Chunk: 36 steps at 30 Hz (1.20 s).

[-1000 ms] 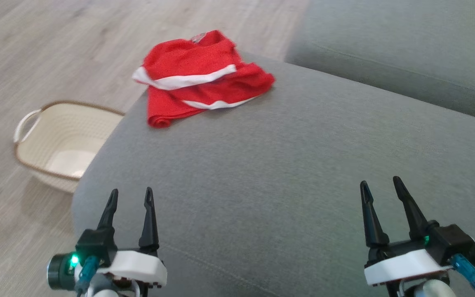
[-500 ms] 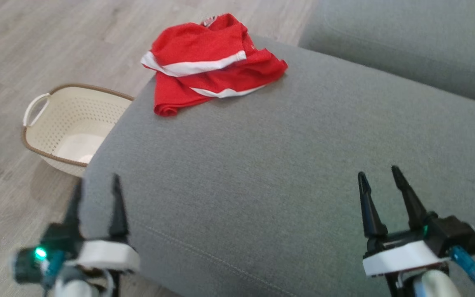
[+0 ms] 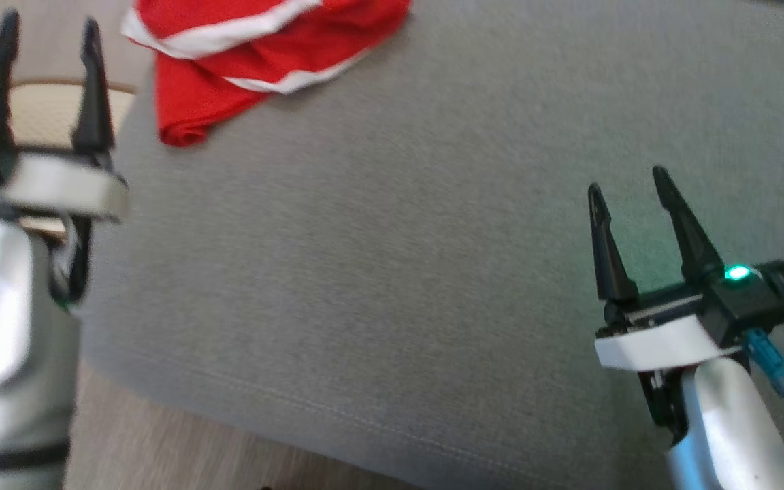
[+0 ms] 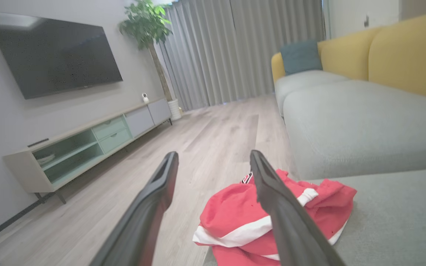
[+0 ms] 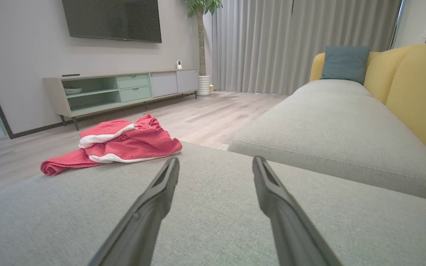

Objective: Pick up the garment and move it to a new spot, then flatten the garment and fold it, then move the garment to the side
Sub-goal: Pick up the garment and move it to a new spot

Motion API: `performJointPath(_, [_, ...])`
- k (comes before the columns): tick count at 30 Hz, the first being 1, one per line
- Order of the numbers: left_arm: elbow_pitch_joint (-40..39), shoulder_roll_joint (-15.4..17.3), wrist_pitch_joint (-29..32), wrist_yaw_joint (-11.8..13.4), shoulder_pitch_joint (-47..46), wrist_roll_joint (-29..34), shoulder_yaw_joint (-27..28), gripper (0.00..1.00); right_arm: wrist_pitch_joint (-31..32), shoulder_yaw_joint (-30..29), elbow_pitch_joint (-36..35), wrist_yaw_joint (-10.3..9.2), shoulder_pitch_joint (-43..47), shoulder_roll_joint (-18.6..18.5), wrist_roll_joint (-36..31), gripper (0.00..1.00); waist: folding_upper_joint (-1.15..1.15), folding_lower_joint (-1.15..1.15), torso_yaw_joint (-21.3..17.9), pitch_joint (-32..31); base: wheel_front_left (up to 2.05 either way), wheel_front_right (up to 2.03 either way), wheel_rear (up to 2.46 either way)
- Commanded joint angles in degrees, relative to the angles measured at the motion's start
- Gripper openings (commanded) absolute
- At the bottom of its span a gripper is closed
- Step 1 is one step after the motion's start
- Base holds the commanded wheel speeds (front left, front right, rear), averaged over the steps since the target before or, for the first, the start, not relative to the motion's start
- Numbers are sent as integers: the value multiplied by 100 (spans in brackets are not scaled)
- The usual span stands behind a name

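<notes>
The garment [image 3: 242, 61], red with white stripes, lies crumpled at the far left corner of the grey sofa cushion [image 3: 399, 238], partly cut off by the head view's top edge. It also shows as the garment [image 4: 242, 221] in the left wrist view and the garment [image 5: 117, 146] in the right wrist view. My left gripper [image 3: 48, 34] is open, raised at the left, short of the garment and to its left. My right gripper [image 3: 627, 180] is open over the cushion at the right, far from the garment, with nothing between its fingers.
A cream basket [image 3: 52, 109] stands on the wooden floor [image 4: 213, 133] left of the cushion, behind my left gripper. A second grey seat [image 5: 327, 125] with yellow backrests [image 5: 416, 88] lies beyond. A TV stand [image 5: 124, 88] lines the far wall.
The head view has tilted down, so the garment now sits at the top edge. My left gripper has risen and moved forward toward the garment. The right gripper stays open over the cushion.
</notes>
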Motion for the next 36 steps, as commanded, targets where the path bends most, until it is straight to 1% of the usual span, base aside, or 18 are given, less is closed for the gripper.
performJointPath(1, [29, 337, 59, -41, -355, 19, 224, 100, -62, 177, -215, -4, -177, -22, -48, 100, 0, -1, -408, 460, 0, 0, 0])
performJointPath(7, [1237, 624, 442, -270, -1412, 45, 34, 100, -62, 152, -287, -4, -414, -22, -176, 100, 0, -1, -691, 918, 0, 0, 0])
performJointPath(12, [2059, 679, 842, -409, -1999, -195, -94, 100, -62, 113, -336, -4, -558, -22, -136, 100, 0, -1, -818, 1195, 0, 0, 0])
performJointPath(16, [2537, 791, 1078, -463, -2303, -278, -344, 100, -62, 93, -395, -4, -685, -22, -142, 100, 0, -1, -892, 1359, 0, 0, 0])
performJointPath(23, [3171, 903, 1330, -483, -2638, -458, -760, 100, -62, 62, -487, -4, -748, -22, -190, 100, 0, -1, -958, 1532, 0, 0, 0])
performJointPath(28, [3515, 1007, 1331, -475, -2867, -488, -840, 100, -62, 123, -547, -4, -784, -22, -188, 100, 0, -1, -1051, 1631, 0, 0, 0])
performJointPath(31, [3705, 1048, 1300, -376, -2992, -469, -843, 100, -62, 174, -572, -4, -779, -22, -190, 100, 0, -1, -1125, 1663, 0, 0, 0])
performJointPath(35, [3993, 1053, 1418, -344, -3124, -477, -877, 100, -62, 181, -616, -4, -778, -22, -183, 100, 0, -1, -1226, 1713, 0, 0, 0])
performJointPath(36, [4054, 1053, 1446, -341, -3156, -477, -890, 94, -62, 172, -628, -4, -779, -22, -178, 100, 0, -1, -1248, 1723, 0, 0, 0])
